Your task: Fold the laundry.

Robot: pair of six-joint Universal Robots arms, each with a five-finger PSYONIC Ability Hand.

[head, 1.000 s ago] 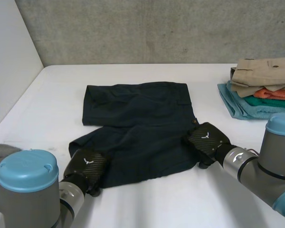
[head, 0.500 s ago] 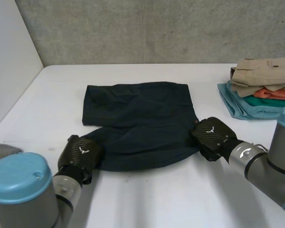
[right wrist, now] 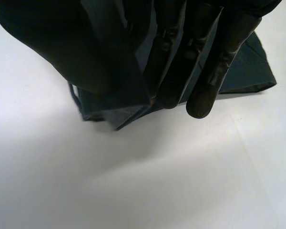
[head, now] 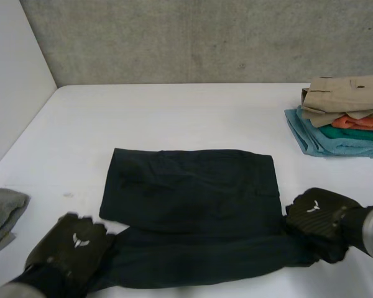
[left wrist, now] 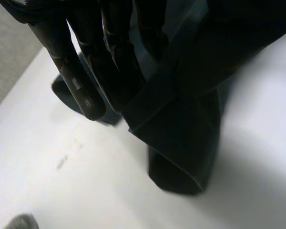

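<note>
The dark shorts (head: 193, 192) lie on the white table (head: 174, 112) btwn the two hands, spread out wide. The left hand (head: 71, 248) has one end of the edge nearest the robot & the right hand (head: 317, 214) has the other end.

Left wrist view: the fingers (left wrist: 83, 90) are nearly straight w/ the cloth pinched beside them, and the corner hangs down past the fingertips to the table. Right wrist view: same thing, fingers (right wrist: 209, 81) nearly straight, cloth squeezed under the palm. So both hands are gripping the shorts.

A pile of folded clothes (head: 342, 118) sits well apart, out past the right hand. A grey cloth (head: 1, 214) lies beside the left hand, not touching it.

Step now, prob.: pulling the shorts toward the robot to straighten them. Both ends of the near edge are held, and the far part lies flat.

Nxt move needs: both hands go up & away together at the same speed, keep hold & lift the shorts off the table so they hang spread out from both hands. If one hand goes faster, the shorts will prob. hang crooked.
</note>
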